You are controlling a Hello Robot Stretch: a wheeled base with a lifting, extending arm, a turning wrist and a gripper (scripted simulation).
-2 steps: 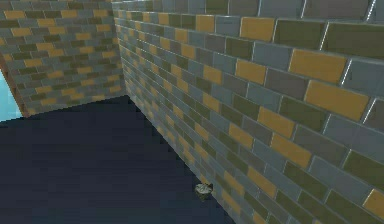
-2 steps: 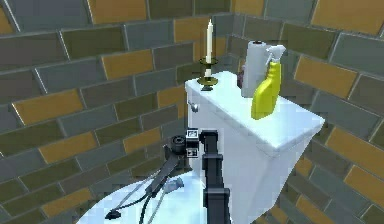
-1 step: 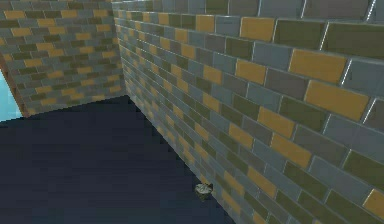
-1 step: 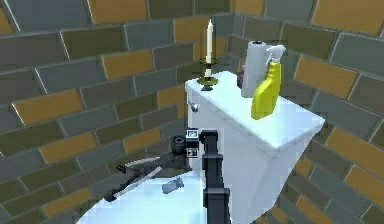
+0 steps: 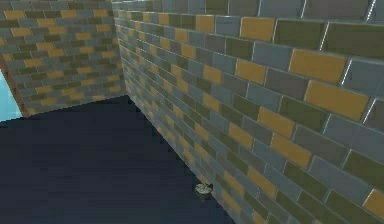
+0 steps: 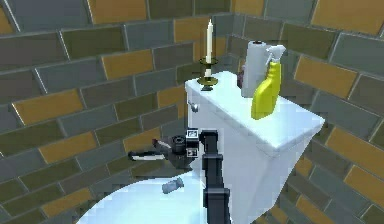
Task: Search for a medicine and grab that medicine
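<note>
Start nearest, beside the arm (image 6: 212, 195): find a small grey cylinder (image 6: 172, 186) lying on its side on the white toilet lid (image 6: 120, 208), just below the gripper (image 6: 142, 155), on the arm's side of the fingers. Treat it as the likely medicine, though too small to name for certain. See the fingers spread open, with no load in them. Judge the step in hand as the approach to the grab. Bring the gripper down and toward the cylinder in small moves, wrist turned to take it across its short width, not along its length. Go gently: expect a round thing on a smooth lid to roll at a nudge. Lift straight up once seated. Farther out than the gripper, past the arm, leave alone the tank (image 6: 285, 140) with its candle (image 6: 209, 40), yellow spray bottle (image 6: 264, 95) and white container (image 6: 254, 62); keep clear of them. Beyond these, brick wall (image 6: 70, 90). Ignore for now the small round thing (image 5: 204, 187) on the dark floor in the forward view.
</note>
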